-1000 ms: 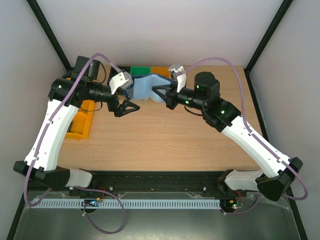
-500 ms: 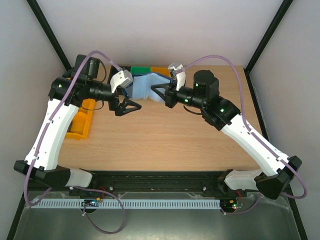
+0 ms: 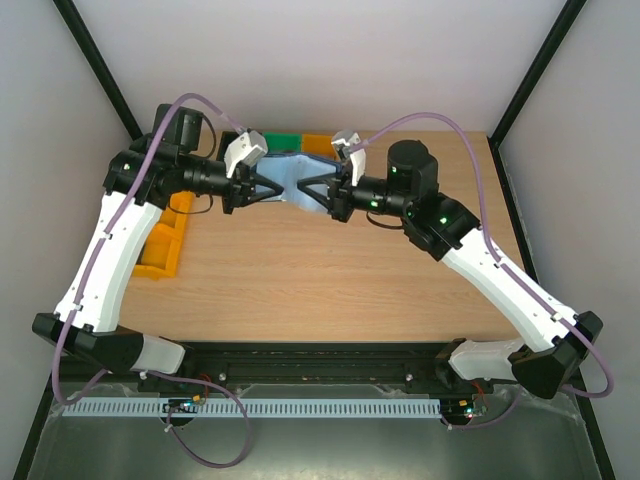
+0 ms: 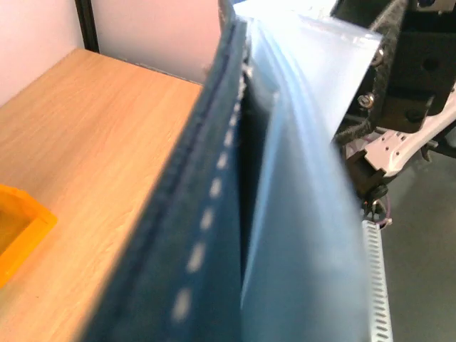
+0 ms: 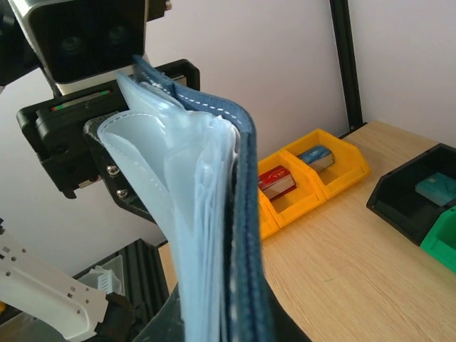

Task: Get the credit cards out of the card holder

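Observation:
The card holder (image 3: 291, 172) hangs in the air over the back of the table, held between both arms. It is navy outside with white stitching and has pale blue pockets inside. My left gripper (image 3: 268, 188) is shut on its left edge. From the other side, my right gripper (image 3: 312, 188) is shut on its right edge. The holder (image 4: 214, 214) fills the left wrist view and hides those fingers. In the right wrist view the holder (image 5: 214, 214) rises from between the jaws, its pockets fanned. The credit cards are hidden inside the pockets.
Yellow bins (image 3: 165, 240) stand at the table's left edge; one holds a red card pack (image 5: 276, 179), another a blue one (image 5: 313, 155). A black bin (image 5: 406, 206), a green bin (image 3: 282, 140) and an orange bin (image 3: 320, 141) line the back.
My left gripper has swung up and right from beside the holder to its left edge and closed on it. The right gripper has kept its hold, shifting slightly.

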